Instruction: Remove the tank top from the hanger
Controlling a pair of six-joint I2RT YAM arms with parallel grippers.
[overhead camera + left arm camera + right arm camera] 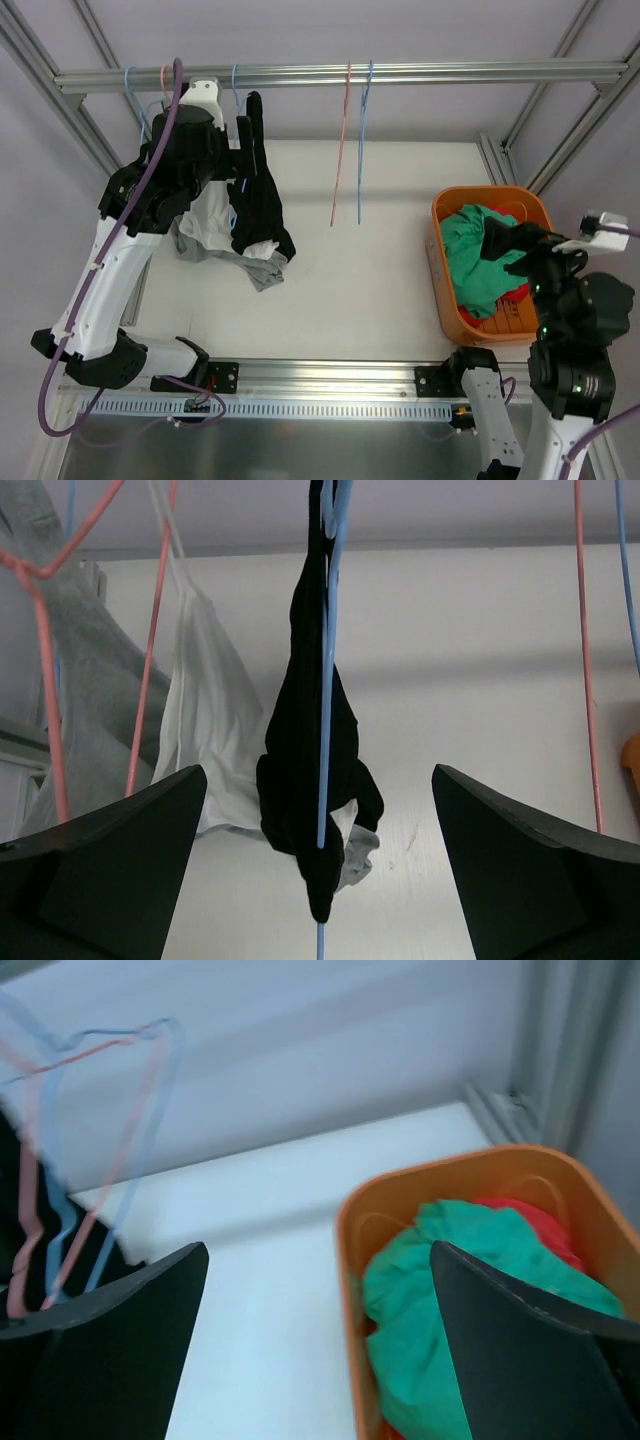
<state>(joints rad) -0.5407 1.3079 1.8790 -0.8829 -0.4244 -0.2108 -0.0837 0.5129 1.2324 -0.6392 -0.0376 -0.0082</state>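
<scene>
Black tank top (300, 730) hangs long axis vertical on a blue hanger (326, 630) from the rail (400, 72), dead ahead of the left gripper (318, 768) and centred between its released, empty jaws. Left arm is much nearer. Right gripper (318, 1245), jaws spread and empty, hovers over the orange basket (450, 1175), which holds a green garment (440, 1290) and a red one (530, 1225).

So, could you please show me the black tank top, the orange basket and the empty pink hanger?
black tank top (300, 780), left wrist view, middle of the hanging cloth.
orange basket (490, 190), top view, its far rim.
empty pink hanger (341, 150), top view, middle of its wire.
</scene>
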